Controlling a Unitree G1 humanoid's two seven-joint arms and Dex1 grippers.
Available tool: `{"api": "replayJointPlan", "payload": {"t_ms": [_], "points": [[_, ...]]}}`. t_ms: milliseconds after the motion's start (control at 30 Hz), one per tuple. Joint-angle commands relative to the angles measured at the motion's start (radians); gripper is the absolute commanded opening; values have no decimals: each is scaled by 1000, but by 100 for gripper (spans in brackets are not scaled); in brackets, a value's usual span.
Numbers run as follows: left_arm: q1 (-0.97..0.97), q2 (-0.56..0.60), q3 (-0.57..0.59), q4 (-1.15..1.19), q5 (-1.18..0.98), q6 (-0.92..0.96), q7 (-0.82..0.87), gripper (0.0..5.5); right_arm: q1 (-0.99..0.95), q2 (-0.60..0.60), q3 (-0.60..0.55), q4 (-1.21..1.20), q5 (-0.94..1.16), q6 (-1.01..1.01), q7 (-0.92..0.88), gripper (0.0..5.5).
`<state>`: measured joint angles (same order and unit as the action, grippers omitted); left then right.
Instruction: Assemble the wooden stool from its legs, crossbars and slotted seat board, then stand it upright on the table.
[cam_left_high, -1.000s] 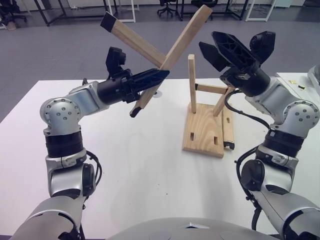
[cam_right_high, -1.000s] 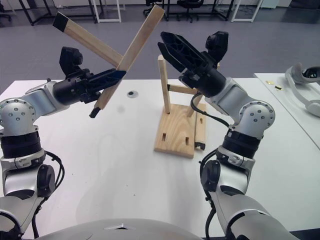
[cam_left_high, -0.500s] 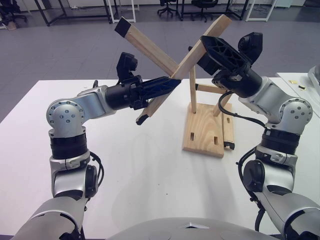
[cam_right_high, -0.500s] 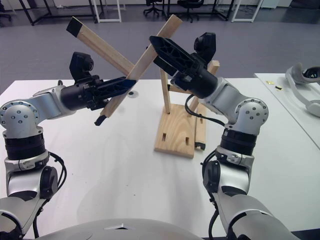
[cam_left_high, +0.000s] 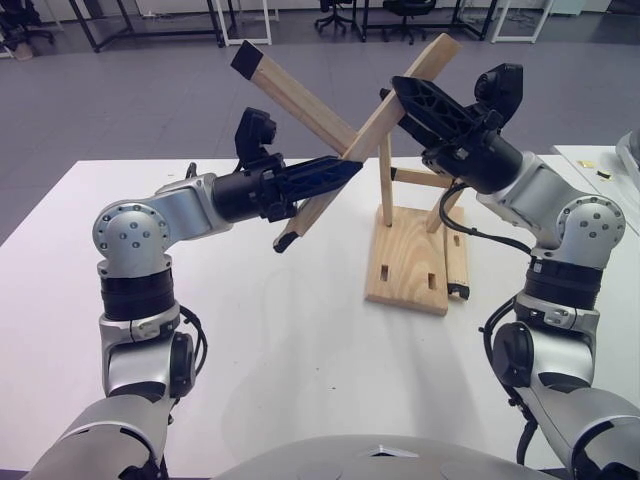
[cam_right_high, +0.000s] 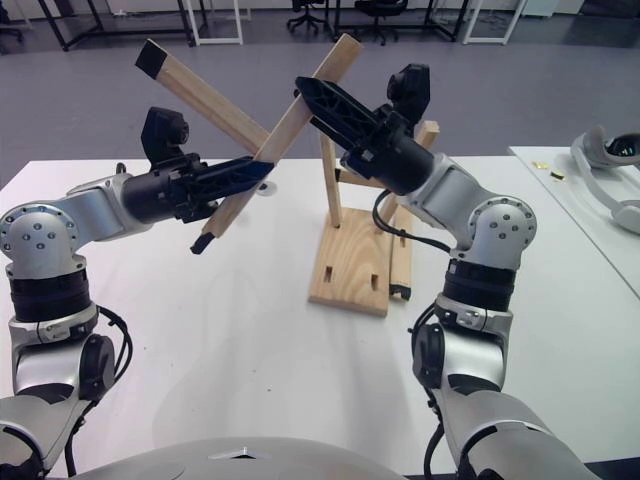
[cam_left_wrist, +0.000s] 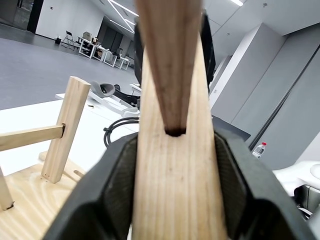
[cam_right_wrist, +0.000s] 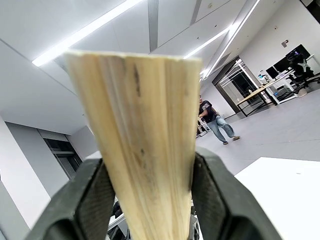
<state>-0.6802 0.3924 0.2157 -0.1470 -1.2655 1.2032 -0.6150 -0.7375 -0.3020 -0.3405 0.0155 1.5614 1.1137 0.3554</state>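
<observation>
Strain on the joint is the risk: the leg frame (cam_left_high: 365, 140), raised over the surface (cam_left_high: 250, 330), is pinched low by the left hand (cam_left_high: 335, 170) and higher by the right hand (cam_left_high: 402, 90). Uneven pulls could split it or topple the upright leg (cam_left_high: 384, 170) in the seat board (cam_left_high: 400, 270).

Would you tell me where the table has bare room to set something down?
Bare: the left half and near front of the table, up to the seat board. Crowded: around that board's two standing legs and overhead, where the left pincer and right pincer clamp the leg frame.
</observation>
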Motion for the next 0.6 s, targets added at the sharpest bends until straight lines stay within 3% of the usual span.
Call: {"api": "replayJointPlan", "payload": {"t_ms": [33,167,333,600], "points": [[27,11,-9,-7,3,-5,12,282,-7,10,14,-23,-49,-64,-62,209],[160,52,-56,-67,79,-46,-40,361,-34,19,10,5,-93,-125,-109,206],[411,179,-72,-91,217,-150,-174,363,-68,-53,33,18,-199,-145,-50,205],[613,255,-32,120,432,-356,-266,363,-37,-302,276,-30,-583,-232,398,205]]}}
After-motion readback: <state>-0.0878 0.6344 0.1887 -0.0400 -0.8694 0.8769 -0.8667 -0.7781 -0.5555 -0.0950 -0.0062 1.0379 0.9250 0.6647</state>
